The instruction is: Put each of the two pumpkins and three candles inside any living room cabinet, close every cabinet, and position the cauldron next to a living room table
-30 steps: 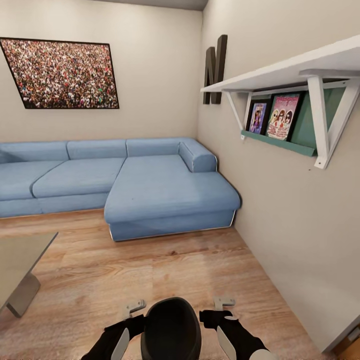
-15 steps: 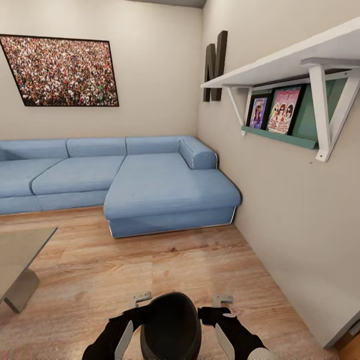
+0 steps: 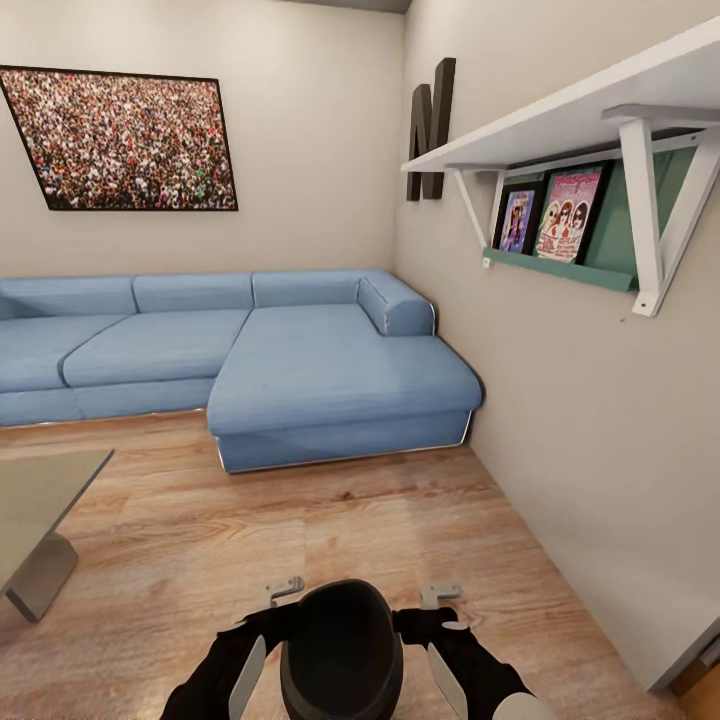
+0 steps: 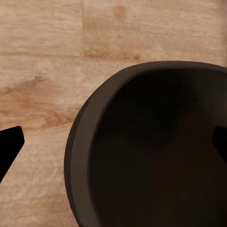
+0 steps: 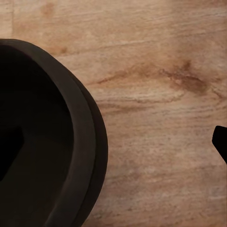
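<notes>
**Head view: cauldron carried between both arms, table off to the left**

Head view: the cauldron (image 3: 340, 650) sits low in the middle, between the left gripper (image 3: 283, 592) and the right gripper (image 3: 441, 595). Both forearms are bent inward, so the arms close around the pot from two sides. Pale gripper brackets stand out just ahead of the rim on each side. A corner of the table (image 3: 40, 495) shows at the left edge, well apart from the cauldron. The blue sofa (image 3: 300, 370) fills the far side of the room, and a white shelf (image 3: 560, 125) hangs on the right wall.

Left wrist view: the cauldron (image 4: 156, 146) has its rim between two dark finger tips that stand wide apart, one over the wood floor (image 4: 42, 61) and one over the mouth. I cannot tell if they press the wall.

Right wrist view: the same holds here. The cauldron (image 5: 52, 142) rim lies between the spread tips; contact is not clear.

My judgement: the step is to bring the pot next to the table. The base should turn left slowly, both arms kept level and at equal height, so the pot does not tip or slip out.
</notes>
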{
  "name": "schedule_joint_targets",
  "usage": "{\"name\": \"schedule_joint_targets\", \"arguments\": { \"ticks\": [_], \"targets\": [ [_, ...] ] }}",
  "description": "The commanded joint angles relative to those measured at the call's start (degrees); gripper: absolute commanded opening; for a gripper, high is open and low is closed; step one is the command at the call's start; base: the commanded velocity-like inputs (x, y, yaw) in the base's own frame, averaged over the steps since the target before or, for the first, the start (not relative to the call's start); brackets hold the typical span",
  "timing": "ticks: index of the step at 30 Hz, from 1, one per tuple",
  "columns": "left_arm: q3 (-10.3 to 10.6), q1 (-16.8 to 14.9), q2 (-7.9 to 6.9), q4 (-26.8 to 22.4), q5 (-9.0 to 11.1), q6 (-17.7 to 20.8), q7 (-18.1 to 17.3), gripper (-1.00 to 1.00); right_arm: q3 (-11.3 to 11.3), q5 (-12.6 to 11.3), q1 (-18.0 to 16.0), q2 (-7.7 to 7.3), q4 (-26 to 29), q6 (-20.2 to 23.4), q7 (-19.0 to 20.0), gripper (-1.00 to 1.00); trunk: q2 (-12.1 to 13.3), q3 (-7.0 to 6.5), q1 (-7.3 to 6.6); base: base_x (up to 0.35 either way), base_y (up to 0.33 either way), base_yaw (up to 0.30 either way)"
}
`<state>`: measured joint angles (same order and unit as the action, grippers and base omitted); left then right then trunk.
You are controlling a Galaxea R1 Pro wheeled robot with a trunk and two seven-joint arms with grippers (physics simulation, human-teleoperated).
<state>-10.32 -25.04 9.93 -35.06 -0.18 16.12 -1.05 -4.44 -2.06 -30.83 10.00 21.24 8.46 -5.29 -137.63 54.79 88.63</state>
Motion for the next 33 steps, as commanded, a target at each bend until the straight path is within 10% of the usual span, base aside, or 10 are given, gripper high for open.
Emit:
{"name": "schedule_joint_targets", "arguments": {
  "ticks": [1, 33],
  "targets": [
    [-0.3, 0.0, 0.07, -0.1, 0.0, 0.3, -0.1, 1.0, -0.3, -0.2, 0.0, 0.0, 0.1, 0.3, -0.4, 1.0, 0.0, 0.06, -0.01, 0.0, 0.0, 0.0],
    [-0.5, 0.0, -0.09, 0.7, 0.0, 0.1, -0.2, 1.0, -0.4, -0.2, 0.0, 0.0, -2.5, 0.1, 6.1, 1.0, 0.0, 0.06, -0.01, 0.0, 0.0, 0.0]
  ]
}}
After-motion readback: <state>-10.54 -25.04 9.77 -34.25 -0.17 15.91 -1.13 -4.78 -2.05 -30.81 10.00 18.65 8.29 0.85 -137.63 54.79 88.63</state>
